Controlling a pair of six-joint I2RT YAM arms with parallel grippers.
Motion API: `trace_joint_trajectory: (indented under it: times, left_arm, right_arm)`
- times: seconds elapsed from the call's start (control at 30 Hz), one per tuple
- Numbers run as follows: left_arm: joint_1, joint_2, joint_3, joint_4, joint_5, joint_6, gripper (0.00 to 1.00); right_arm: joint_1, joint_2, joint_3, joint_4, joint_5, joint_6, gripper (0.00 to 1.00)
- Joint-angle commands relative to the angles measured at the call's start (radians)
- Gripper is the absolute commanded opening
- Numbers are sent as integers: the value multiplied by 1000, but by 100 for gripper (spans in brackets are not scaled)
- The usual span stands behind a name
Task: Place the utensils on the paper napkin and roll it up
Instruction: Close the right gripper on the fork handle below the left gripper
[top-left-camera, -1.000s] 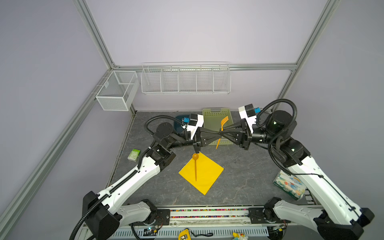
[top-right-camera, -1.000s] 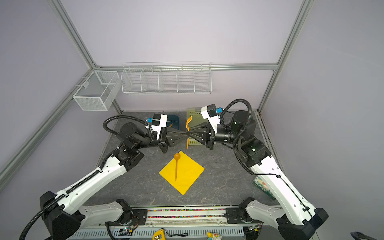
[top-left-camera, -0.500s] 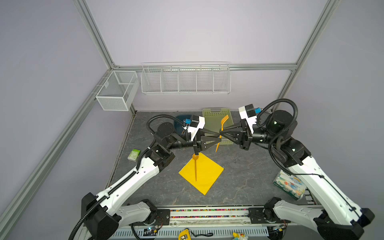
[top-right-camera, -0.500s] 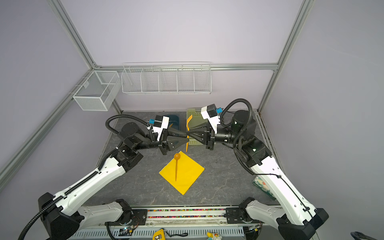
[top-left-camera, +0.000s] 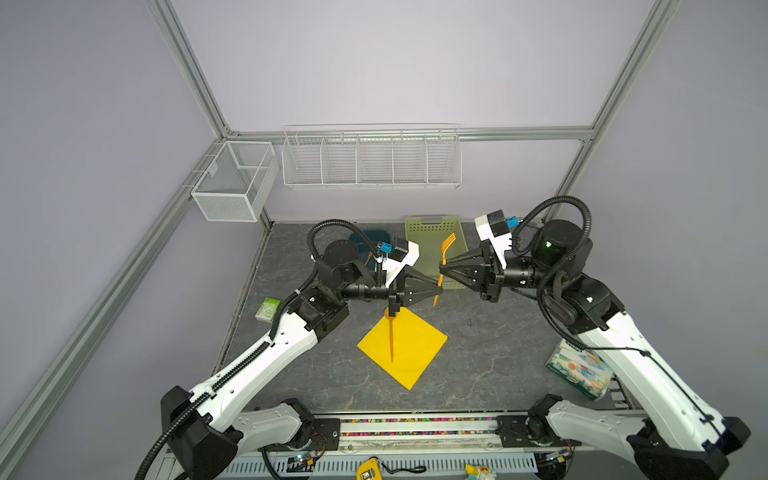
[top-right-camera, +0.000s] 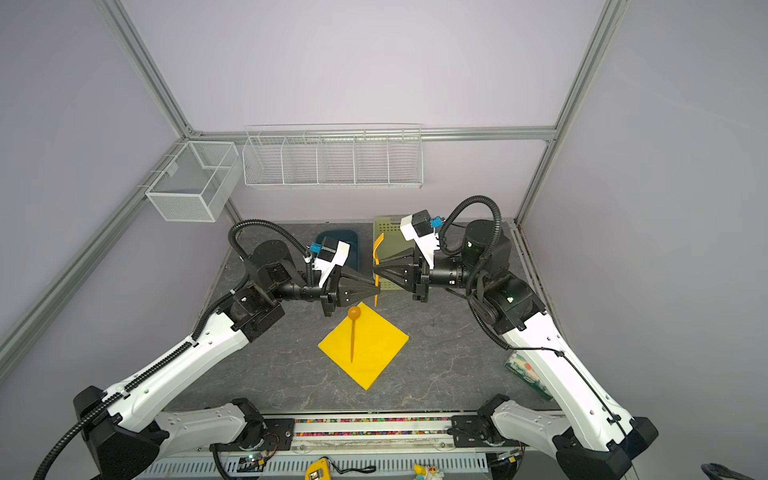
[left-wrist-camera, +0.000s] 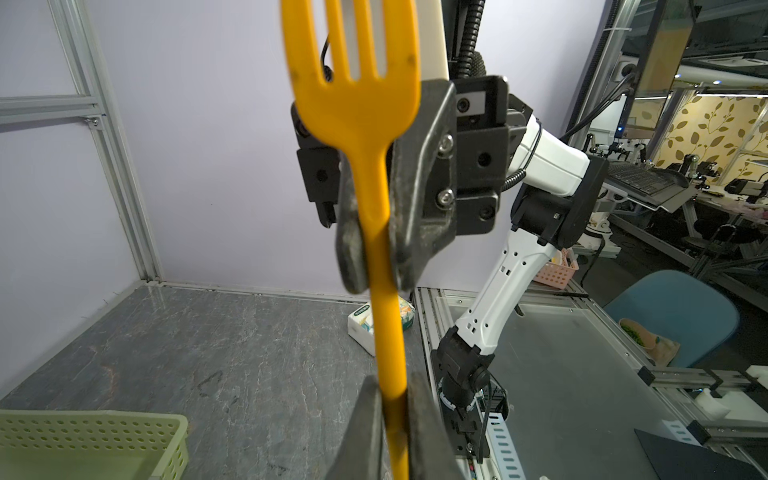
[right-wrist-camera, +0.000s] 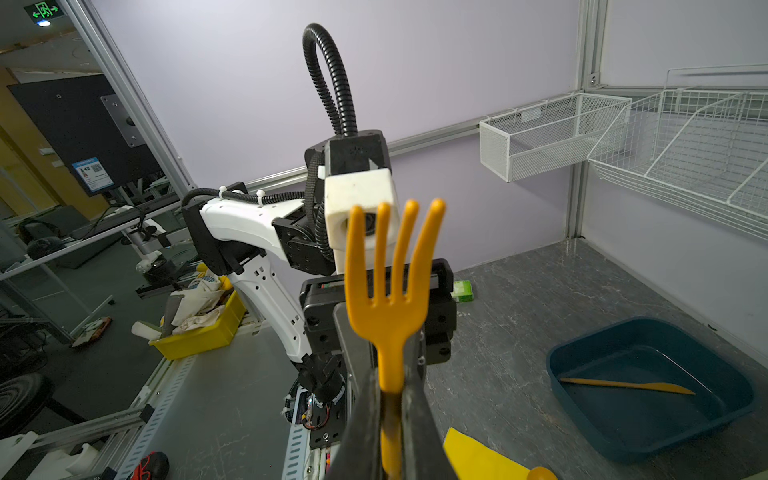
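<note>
Both claws met in the air over the middle of the desk (top-left-camera: 478, 374), each clamped on the same orange fork (top-left-camera: 448, 248). The left claw (top-left-camera: 439, 287) pinched the lower handle. The right claw (top-left-camera: 441, 268) gripped just above it, nearer the neck, so the two sets of tips almost touched. The left wrist view showed the fork (left-wrist-camera: 365, 124) roughly upright, tines up, with the handle running down between dark fingers (left-wrist-camera: 415, 216).

Below the claws, the yellow paper napkin (top-left-camera: 415, 347) lay flat, one corner pointing toward the desk's front edge. The spoon (top-right-camera: 353, 332) rested on it, bowl at the rear corner and handle pointing forward.

The thin straight orange piece (right-wrist-camera: 623, 384) lay inside a dark blue tray (right-wrist-camera: 681, 436) by the rear edge, beside a pale green basket (top-left-camera: 424, 232). A patterned tissue pack (top-left-camera: 579, 370) sat near the right edge and a small green-white packet (top-left-camera: 267, 309) near the left edge.
</note>
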Motion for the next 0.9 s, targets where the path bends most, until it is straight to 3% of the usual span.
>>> trace_joint_trajectory:
  times: [0.0,0.07,0.3,0.47,0.87]
  left_arm:
    - [3,16,32,-10,1,27,5]
    - [3,15,25,9,-10,23,4]
    - [2,26,4,137,-24,-45,0]
    - [2,29,-5,206,-15,-85,0]
    - [2,48,-4,290,26,-158,0]
  right_arm:
    - [9,-9,25,0,-31,-2,7]
    - [9,-11,23,2,-27,6,8]
    - [9,-48,-30,43,26,83,28]
    - [9,-81,-89,146,34,156,28]
    - [9,-69,-82,176,42,152,27]
